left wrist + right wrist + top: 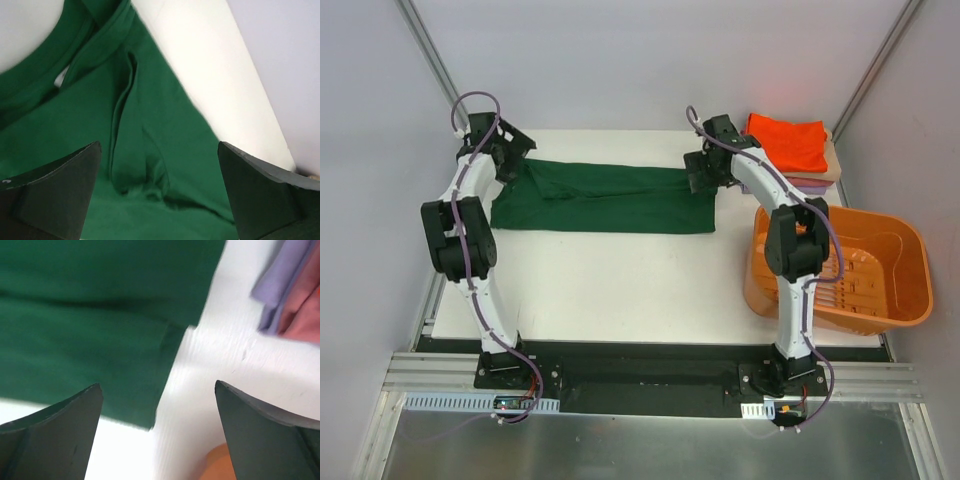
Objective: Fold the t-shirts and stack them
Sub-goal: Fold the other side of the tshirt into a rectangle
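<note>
A dark green t-shirt (pixel 605 198) lies folded into a long band across the back of the white table (pixel 620 285). My left gripper (pixel 513 152) hovers open over its left end, where the cloth (pixel 150 150) is creased between the wide jaws and nothing is held. At the band's right end my right gripper (pixel 705 172) stands open too, above the shirt's corner (pixel 100 345) and bare table. A folded bright orange t-shirt (pixel 790 142) tops a stack at the back right, with tan and lavender (pixel 280 285) ones under it.
An orange plastic basket (pixel 840 268) stands at the right edge of the table, just right of the right arm. Grey walls close in the back and both sides. The basket's rim (pixel 217 465) shows under the right gripper.
</note>
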